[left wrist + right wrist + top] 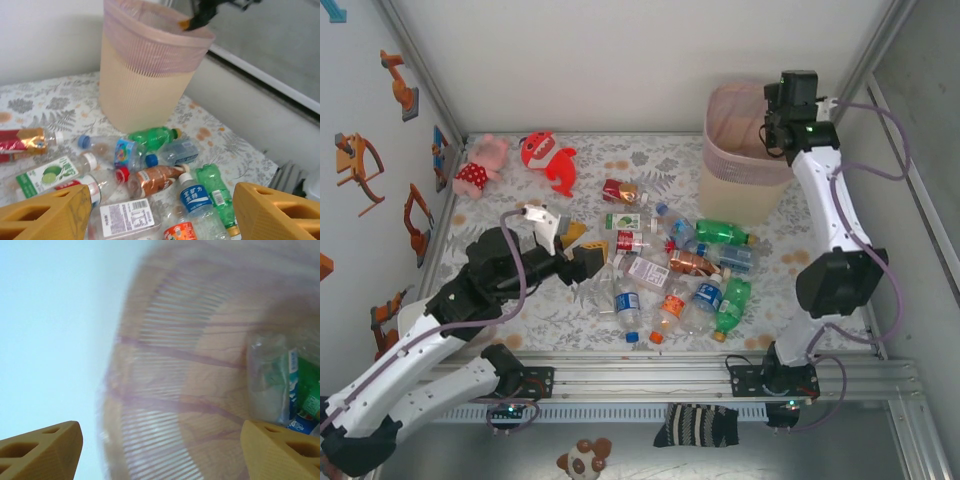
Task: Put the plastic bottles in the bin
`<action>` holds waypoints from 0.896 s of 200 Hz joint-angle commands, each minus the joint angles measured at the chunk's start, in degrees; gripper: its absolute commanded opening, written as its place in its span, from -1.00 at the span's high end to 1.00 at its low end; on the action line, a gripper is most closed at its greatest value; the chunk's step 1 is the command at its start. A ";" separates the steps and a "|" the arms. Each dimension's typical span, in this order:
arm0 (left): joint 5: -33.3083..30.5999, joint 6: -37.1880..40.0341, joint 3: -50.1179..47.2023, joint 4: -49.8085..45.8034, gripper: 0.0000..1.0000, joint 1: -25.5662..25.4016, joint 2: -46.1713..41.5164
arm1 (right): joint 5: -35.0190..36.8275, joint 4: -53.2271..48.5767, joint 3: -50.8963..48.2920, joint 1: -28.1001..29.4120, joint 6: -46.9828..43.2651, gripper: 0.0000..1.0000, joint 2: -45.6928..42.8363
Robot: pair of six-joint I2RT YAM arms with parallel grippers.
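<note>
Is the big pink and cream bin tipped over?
No, the tall round pink-and-cream plastic bin stands upright on the flowery table, its open rim facing up.

Twin arms: white links, black joints.
The left arm (420, 345) and right arm (825, 195) have glossy white link shells between black joint housings (840, 282). Lilac cables (892, 140) run along each arm. A green indicator lamp (808, 128) glows on the right wrist. The fingers (47, 215) are ochre wedges with triangular cut-outs.

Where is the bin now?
In the top view, the bin stands far right on the table, behind the bottles, with the right gripper above its rim.
</note>
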 commanded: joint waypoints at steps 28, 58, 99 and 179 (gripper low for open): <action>-5.99 -3.05 4.27 -6.53 -0.47 0.32 4.30 | -8.63 7.59 -9.69 -0.13 -26.16 -0.50 -11.44; -8.51 -4.91 5.66 -9.14 -0.46 0.31 8.11 | -11.64 5.37 -14.35 -0.13 -35.20 -0.48 -18.89; -15.96 -9.90 9.01 -17.09 -0.42 0.67 15.56 | -10.19 -0.33 -19.19 -0.09 -40.68 -0.48 -27.50; -15.17 -23.62 5.99 -24.70 -0.42 0.65 26.75 | -7.83 -4.25 -30.74 -0.13 -41.78 -0.46 -37.31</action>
